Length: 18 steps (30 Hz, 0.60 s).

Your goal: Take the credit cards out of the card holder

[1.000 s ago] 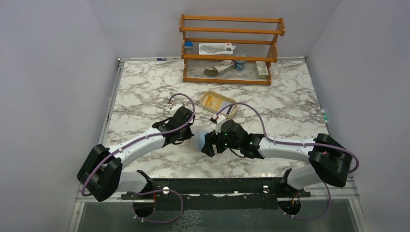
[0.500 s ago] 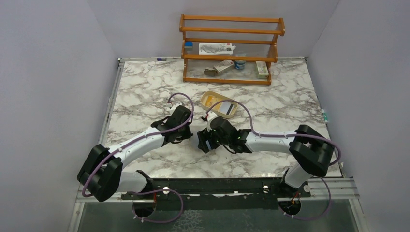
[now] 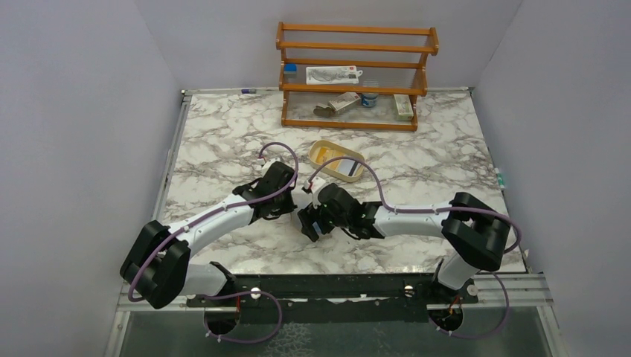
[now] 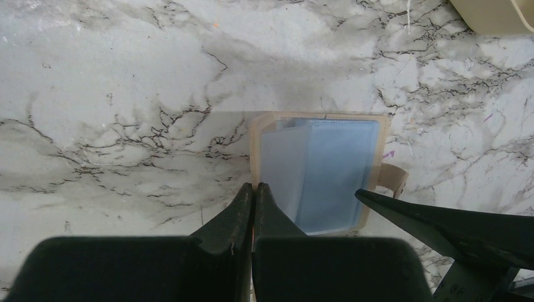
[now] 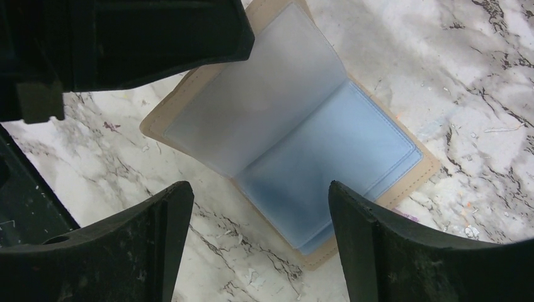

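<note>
Card holder [image 5: 296,145], one, lies open; left fingers [image 4: 236,211] closed, right fingers [image 5: 378,245] spread empty; two credit cards [image 3: 348,168] in tray [image 3: 328,142].

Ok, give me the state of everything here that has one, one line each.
card holder: lying open, blue inner side up, no card showing in its sleeves.
left pincer: shut, tips at the card holder's tan border.
right pincer: open, above the card holder.
credit cards: out of the card holder, lying in the tray.
tray: upright, holding the credit cards.
</note>
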Each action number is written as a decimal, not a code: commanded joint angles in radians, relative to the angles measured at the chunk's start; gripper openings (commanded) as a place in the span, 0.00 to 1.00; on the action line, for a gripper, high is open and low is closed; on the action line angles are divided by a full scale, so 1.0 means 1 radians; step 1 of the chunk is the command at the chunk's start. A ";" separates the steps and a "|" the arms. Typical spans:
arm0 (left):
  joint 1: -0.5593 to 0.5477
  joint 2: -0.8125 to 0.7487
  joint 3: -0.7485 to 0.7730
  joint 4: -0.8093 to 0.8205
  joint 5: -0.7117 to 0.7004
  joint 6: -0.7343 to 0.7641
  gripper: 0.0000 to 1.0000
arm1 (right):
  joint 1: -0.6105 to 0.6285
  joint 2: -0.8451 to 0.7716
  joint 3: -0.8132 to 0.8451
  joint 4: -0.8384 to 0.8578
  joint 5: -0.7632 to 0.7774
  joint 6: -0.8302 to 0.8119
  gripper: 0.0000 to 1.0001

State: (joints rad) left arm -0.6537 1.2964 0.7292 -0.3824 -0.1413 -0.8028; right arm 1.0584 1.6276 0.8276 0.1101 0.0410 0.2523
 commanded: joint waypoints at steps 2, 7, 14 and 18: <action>0.007 0.014 0.018 -0.003 0.032 0.016 0.00 | 0.018 0.040 0.023 -0.017 0.059 -0.041 0.84; 0.010 0.010 0.019 -0.003 0.038 0.016 0.00 | 0.030 0.072 0.046 -0.027 0.111 -0.067 0.84; 0.015 0.008 0.025 -0.013 0.042 0.020 0.00 | 0.035 0.099 0.050 0.001 0.168 -0.060 0.84; 0.017 0.009 0.026 -0.015 0.046 0.023 0.00 | 0.034 0.106 0.054 0.009 0.211 -0.045 0.85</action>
State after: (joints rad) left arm -0.6411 1.2964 0.7311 -0.3832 -0.1211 -0.7986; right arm 1.0859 1.7088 0.8593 0.1040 0.1642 0.2039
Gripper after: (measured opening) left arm 0.007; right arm 0.843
